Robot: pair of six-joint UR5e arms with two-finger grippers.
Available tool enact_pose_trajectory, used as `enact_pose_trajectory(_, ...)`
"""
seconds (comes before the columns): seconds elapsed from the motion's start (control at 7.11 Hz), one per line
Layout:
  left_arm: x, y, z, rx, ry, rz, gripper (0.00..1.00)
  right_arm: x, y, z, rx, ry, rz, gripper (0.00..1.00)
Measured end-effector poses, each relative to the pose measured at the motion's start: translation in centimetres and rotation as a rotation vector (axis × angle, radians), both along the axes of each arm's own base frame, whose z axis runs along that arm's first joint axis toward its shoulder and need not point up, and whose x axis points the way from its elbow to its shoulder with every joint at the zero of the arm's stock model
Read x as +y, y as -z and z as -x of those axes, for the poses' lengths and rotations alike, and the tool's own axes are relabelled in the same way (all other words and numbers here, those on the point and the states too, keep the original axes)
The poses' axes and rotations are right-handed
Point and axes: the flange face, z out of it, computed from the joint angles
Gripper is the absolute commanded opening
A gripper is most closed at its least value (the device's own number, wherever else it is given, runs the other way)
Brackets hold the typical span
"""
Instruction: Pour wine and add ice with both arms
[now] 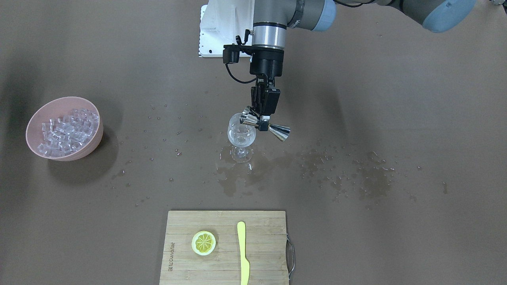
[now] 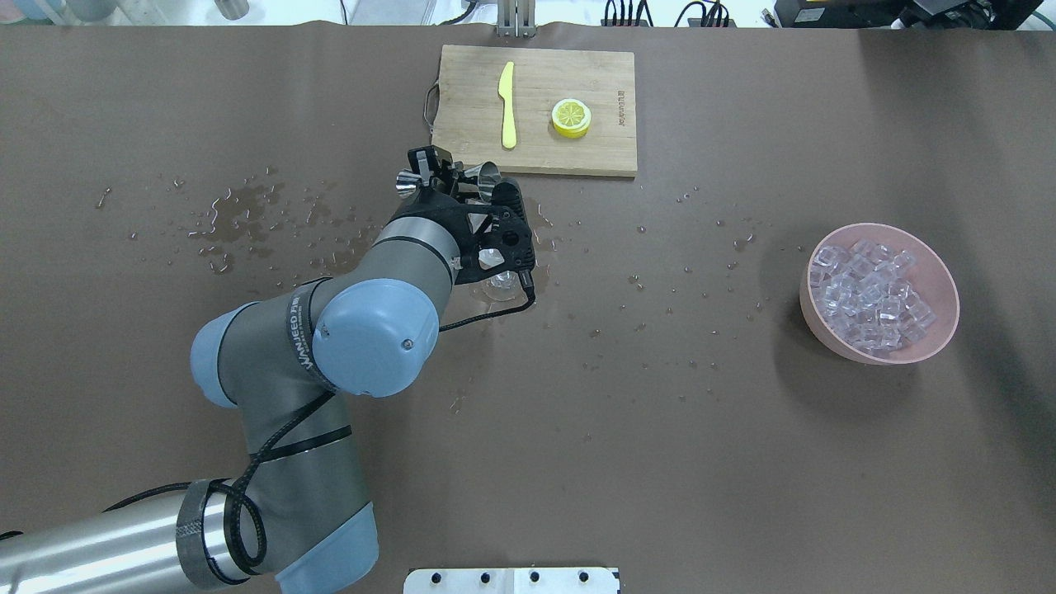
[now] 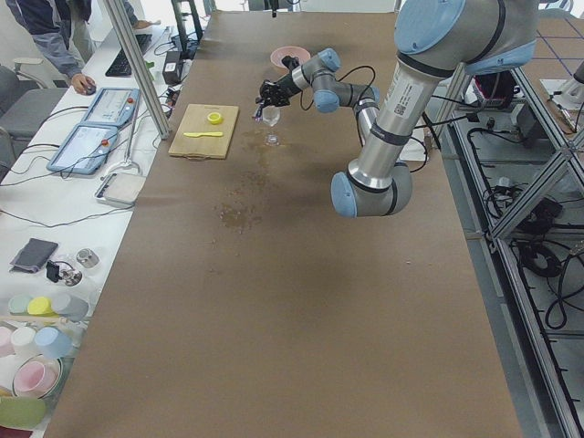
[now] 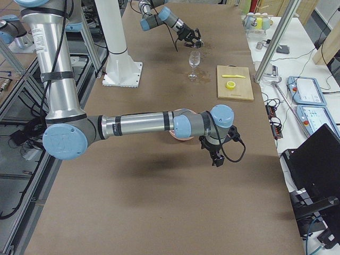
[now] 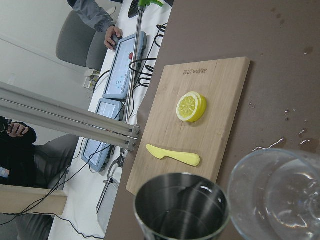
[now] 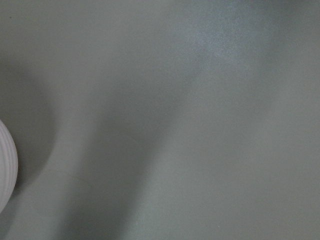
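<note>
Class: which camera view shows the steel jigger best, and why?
Exterior front-facing: both cones of the jigger show, tipped over the wine glass. Overhead, the left gripper hides much; the left wrist view shows only one cup's mouth; side views show it tiny.

Left arm (image 2: 272, 371): grey-silver tubes with pale blue round joint caps (image 2: 371, 334), and a small screw (image 2: 404, 342) in one cap face. Black band (image 2: 299, 330) with white lettering beside that cap. Black cable (image 2: 247, 487) coils along the tubes. Black left gripper (image 1: 262, 118), with a small black camera (image 1: 231, 54) bolted beside it. Right arm (image 4: 138, 125): same grey and blue, black right gripper (image 4: 215, 158), looped black lead (image 4: 237, 151).
</note>
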Motion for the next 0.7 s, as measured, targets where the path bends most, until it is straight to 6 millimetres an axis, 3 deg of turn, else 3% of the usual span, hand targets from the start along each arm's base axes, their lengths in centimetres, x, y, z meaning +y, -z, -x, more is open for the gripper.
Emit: enact_pose_trajectory(0.7, 0.0, 2.5, -0.6, -0.199, -0.056, -0.019, 0.0, -0.1, 0.0, 0.1, -0.008, 0.002, -0.003, 1.0)
